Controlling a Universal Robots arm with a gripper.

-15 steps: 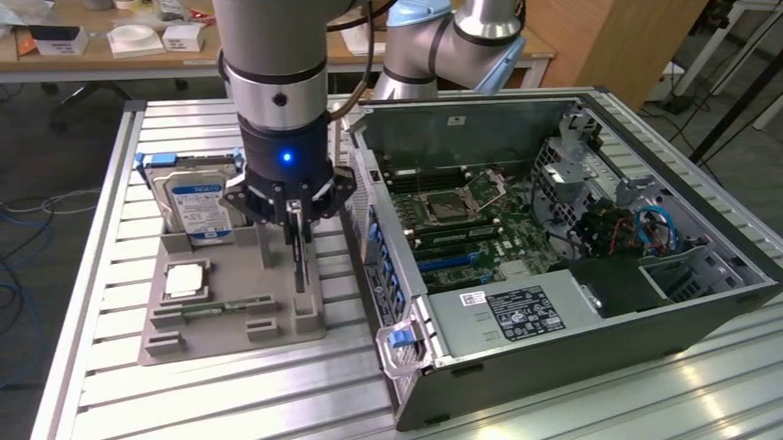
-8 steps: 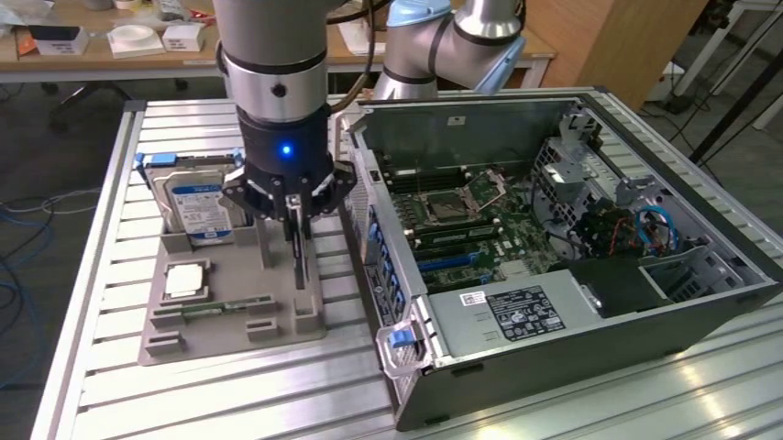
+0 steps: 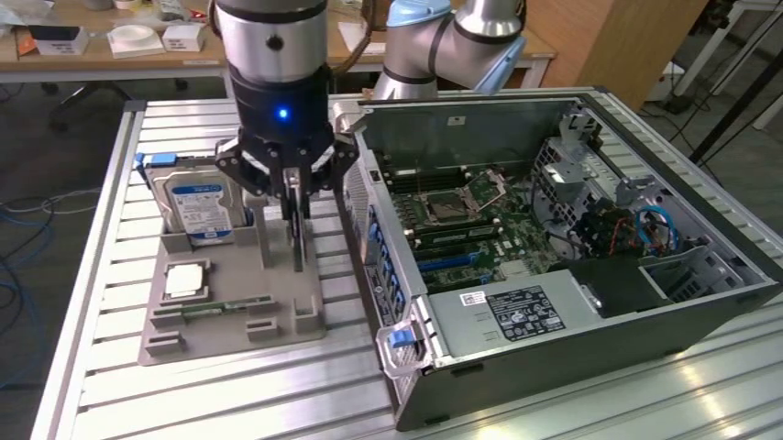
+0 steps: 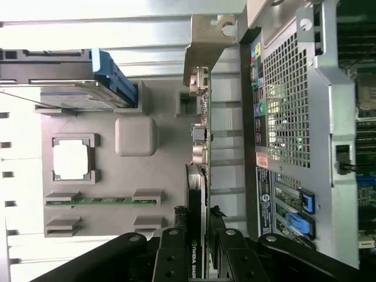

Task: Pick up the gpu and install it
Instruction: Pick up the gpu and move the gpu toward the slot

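Here, jaws clamped on upright gpu (image 3: 297, 238) at grey tray (image 3: 233, 316); slatted metal table (image 3: 183, 394); cluttered desk (image 3: 98, 62) behind.

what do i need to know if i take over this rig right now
Gripper: closed on the upper edge of the thin flat gpu with the silver end bracket.
Gpu: upright on edge at the grey plastic holder tray, beside the open dark metal computer case. Cannot tell whether it sits in its slot or is just clear of it.
Done: gpu gripped.
Left: gpu is not yet in the case.
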